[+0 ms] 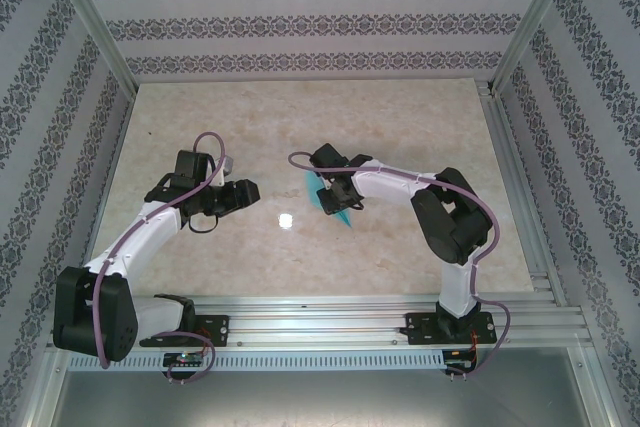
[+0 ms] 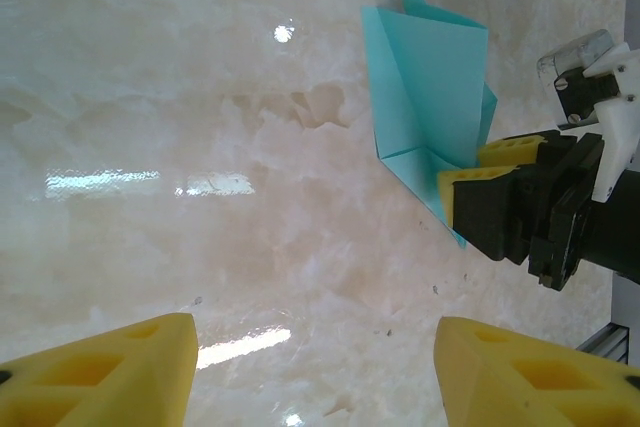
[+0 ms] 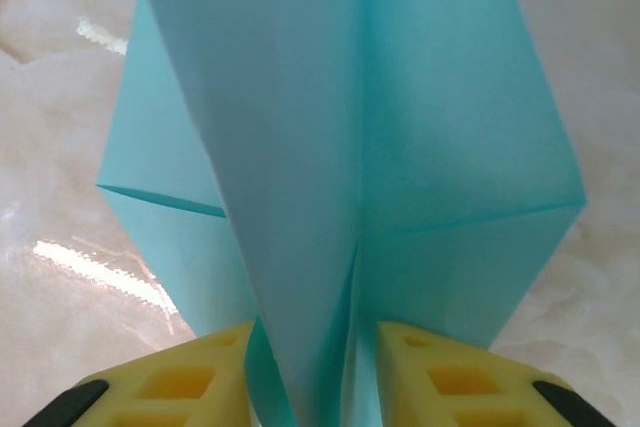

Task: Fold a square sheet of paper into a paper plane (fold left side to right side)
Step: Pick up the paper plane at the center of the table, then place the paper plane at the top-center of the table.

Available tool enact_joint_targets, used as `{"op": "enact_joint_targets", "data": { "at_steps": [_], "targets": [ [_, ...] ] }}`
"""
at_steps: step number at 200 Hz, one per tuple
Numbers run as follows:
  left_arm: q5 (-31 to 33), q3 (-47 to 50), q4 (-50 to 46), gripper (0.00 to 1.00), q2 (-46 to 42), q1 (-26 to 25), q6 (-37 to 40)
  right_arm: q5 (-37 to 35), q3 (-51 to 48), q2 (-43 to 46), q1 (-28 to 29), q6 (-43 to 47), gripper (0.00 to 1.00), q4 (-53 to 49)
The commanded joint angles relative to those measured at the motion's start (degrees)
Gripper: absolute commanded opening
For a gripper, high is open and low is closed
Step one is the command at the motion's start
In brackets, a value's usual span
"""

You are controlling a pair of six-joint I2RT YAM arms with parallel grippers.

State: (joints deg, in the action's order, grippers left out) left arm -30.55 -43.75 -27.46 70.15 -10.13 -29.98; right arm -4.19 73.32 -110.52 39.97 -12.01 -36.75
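The square sheet of paper is cyan and folded into a pointed, creased shape like a paper plane, and it stands tilted up off the table. My right gripper is closing around its lower edge. In the right wrist view the paper rises between the gripper's yellow pads. Through the left wrist camera I see the paper at upper right, between the right gripper's part-open fingers. My left gripper hovers open to the paper's left with nothing between its jaws.
The marble tabletop lies inside an aluminium frame with patterned walls. A small glare spot shines between the arms. The rail with both arm bases runs along the near edge.
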Motion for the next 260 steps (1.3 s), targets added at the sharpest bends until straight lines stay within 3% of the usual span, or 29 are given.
{"op": "enact_joint_targets", "data": {
  "at_steps": [1,77,128,141,157,192,260],
  "targets": [
    [0.7,0.7,-0.5,0.64,-1.0,0.7,1.6,0.3,1.6,1.8,-0.6,0.6,0.3,-0.7],
    [0.7,0.3,-1.8,0.64,-1.5,0.7,2.3,2.6,2.4,3.5,-2.4,0.0,0.05,-2.1],
    [4.6,1.4,-3.1,0.75,-7.9,0.8,2.7,0.7,7.4,4.1,-11.7,-3.3,0.05,-6.5],
    [7.1,2.3,-3.0,0.82,-10.8,0.9,2.0,0.4,9.6,2.1,-14.6,-4.4,0.05,-7.1],
    [11.0,3.7,-3.2,1.0,-14.6,0.9,1.0,1.1,12.4,-0.8,-17.3,-4.7,0.05,-7.0],
    [15.2,5.4,-5.9,1.0,-19.4,1.2,0.8,1.1,21.6,-8.4,-20.5,-2.9,0.07,-9.4],
    [14.6,6.2,-8.5,1.0,-21.7,1.4,1.5,3.8,32.9,-19.6,-22.5,1.0,0.13,-15.2]
  ]
}}
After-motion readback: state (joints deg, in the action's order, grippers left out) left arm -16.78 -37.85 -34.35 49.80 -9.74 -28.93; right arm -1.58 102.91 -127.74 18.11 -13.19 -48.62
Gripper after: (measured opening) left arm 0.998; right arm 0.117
